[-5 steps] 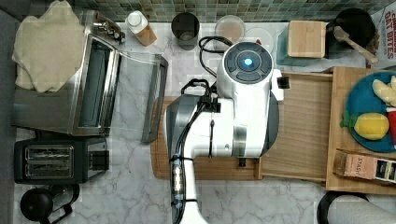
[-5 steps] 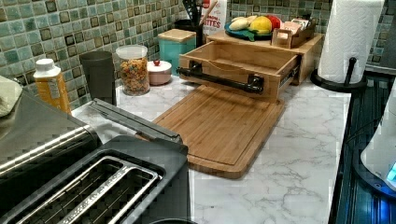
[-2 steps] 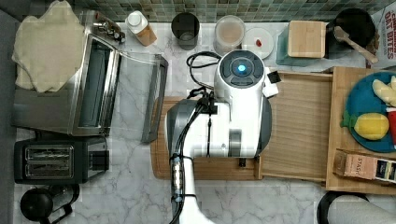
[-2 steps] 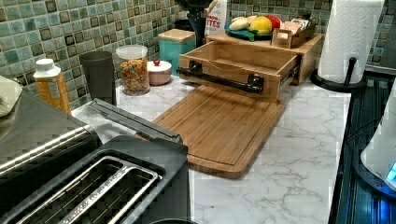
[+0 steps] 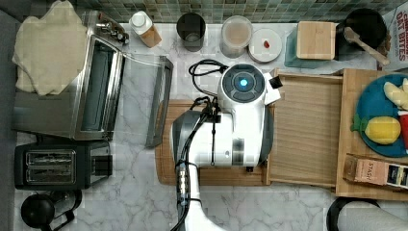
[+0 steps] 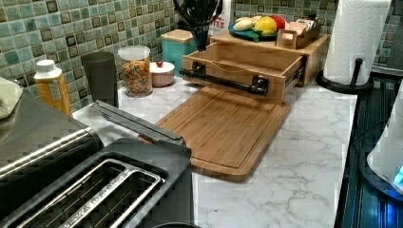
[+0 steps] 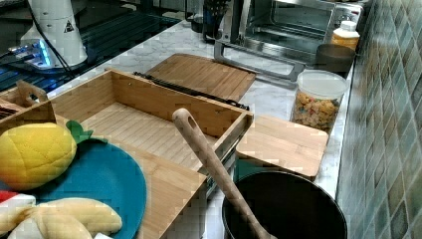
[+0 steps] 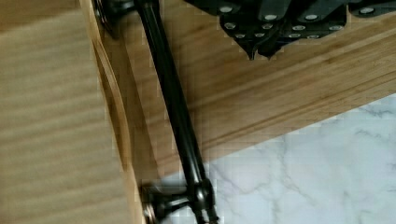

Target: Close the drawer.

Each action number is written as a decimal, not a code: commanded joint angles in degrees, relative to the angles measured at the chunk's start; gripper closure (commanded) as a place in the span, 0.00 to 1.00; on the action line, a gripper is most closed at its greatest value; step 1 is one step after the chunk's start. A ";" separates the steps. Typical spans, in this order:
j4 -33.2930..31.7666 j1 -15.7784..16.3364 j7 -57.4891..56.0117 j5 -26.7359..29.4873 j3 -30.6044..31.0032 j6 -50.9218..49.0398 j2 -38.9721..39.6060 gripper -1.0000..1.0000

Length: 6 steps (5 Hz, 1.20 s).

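Note:
The drawer (image 5: 308, 130) is a shallow light-wood tray pulled out of the wooden stand (image 5: 353, 91) toward the top view's left. It is bare inside. Its black bar handle (image 6: 228, 81) runs along the front above the cutting board. My gripper (image 6: 201, 43) hangs over the handle end nearer the tiled wall, clear of it. In the wrist view the gripper (image 8: 259, 50) is shut and holds nothing; it sits just outside the handle (image 8: 175, 112), with the drawer floor (image 8: 51, 116) on the other side. My white arm (image 5: 243, 115) covers the drawer front in the top view.
A bamboo cutting board (image 6: 223, 128) lies in front of the drawer. A toaster oven's open door (image 5: 159, 101) is at the top view's left. A teal box (image 5: 315, 41), a cereal jar (image 6: 136, 71), a pot with a spoon (image 7: 283, 209) and a paper towel roll (image 6: 356, 38) stand nearby.
The gripper has come down into the left view toward the drawer's front. The arm's head has shifted slightly to the top view's left and down. The drawer has not moved.

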 commanded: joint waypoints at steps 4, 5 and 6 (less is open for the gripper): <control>-11.06 -1.32 -10.35 0.77 -0.50 18.57 5.48 1.00; -11.29 -1.49 -10.24 -3.62 -1.92 20.93 6.11 1.00; -13.05 -3.17 -12.81 -5.66 -2.71 23.81 4.79 1.00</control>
